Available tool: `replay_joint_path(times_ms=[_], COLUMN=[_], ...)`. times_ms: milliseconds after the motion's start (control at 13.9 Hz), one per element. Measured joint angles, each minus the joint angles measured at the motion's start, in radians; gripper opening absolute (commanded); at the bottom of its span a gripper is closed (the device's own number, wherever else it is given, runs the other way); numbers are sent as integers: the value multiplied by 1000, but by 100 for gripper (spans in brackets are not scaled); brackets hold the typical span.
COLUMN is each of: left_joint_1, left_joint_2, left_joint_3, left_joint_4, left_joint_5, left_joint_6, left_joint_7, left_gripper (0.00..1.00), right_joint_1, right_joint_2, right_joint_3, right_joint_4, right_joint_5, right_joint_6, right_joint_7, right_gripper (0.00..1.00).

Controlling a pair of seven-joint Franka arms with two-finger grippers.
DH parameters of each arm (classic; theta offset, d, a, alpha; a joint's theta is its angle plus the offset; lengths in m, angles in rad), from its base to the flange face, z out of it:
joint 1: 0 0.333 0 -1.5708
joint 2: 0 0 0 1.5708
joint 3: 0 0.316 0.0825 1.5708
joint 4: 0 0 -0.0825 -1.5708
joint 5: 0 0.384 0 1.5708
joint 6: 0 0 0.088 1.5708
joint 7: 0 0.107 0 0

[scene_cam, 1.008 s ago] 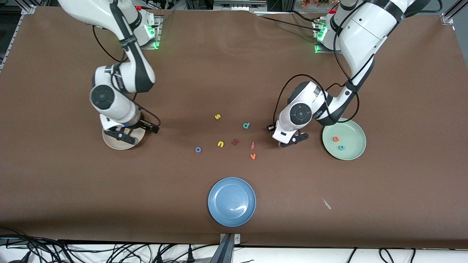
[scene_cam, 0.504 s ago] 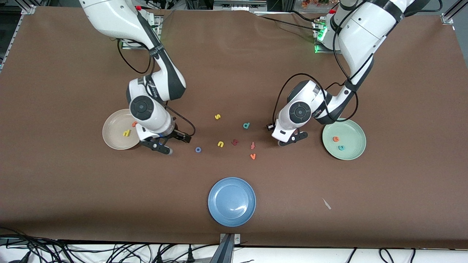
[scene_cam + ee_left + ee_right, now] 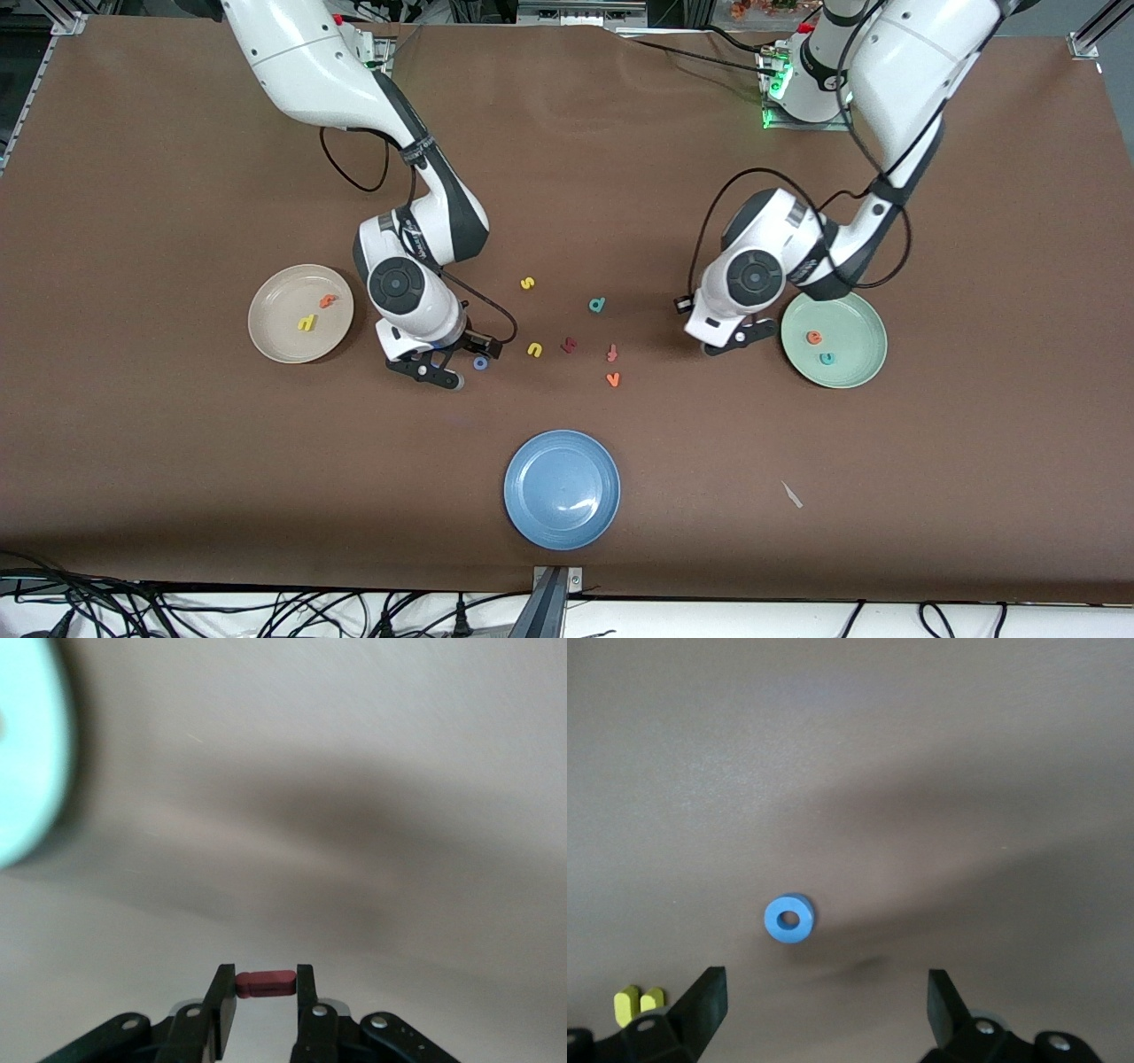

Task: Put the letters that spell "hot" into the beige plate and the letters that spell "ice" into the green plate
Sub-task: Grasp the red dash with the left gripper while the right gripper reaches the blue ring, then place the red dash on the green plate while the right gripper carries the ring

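Left claw clenched on dark red i, right claw released over blue o, no readable writing

Bare tabletop is left around the blue o, with only the yellow u close by toward the left arm's end. More crowding is seen there: red f-like letter, orange v, teal d. The green plate probably isn't blocked, just edged by the left gripper.
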Motion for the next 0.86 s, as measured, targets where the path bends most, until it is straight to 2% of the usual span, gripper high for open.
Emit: replay_joint_path(times_ms=[216,360,432,504,576,648,720,792,864], left_joint_1=[88,161,202,243,273,296,308,311,310], left_joint_2=[-46,-49,-48,-47,-45,-41,-36,-32,-30], left_joint_3=[4,9,11,13,14,15,15,15,14], left_joint_4=[0,-1,-4,-6,-7,-8,-8,-8,-8], left_joint_5=[0,0,0,0,0,0,0,0,0], left_joint_6=[-67,-87,-88,-88,-88,-88,-87,-85,-84], left_joint_7=[190,341,424,507,568,608,629,636,638], left_gripper=[0,0,0,4,16,50,59,84,100], right_joint_1=[15,16,16,16,16,16,15,13,12], right_joint_2=[63,88,94,96,96,96,96,98,99], right_joint_3=[0,0,0,-1,-1,-2,-3,-3,-4], right_joint_4=[70,90,94,95,95,99,104,108,111], right_joint_5=[0,0,0,0,0,0,0,0,0], right_joint_6=[-22,-26,-26,-26,-27,-30,-31,-32,-33], right_joint_7=[-1,-12,-22,-29,-31,-33,-37,-41,-45], right_gripper=[99,90,88,84,82,81,77,76,76])
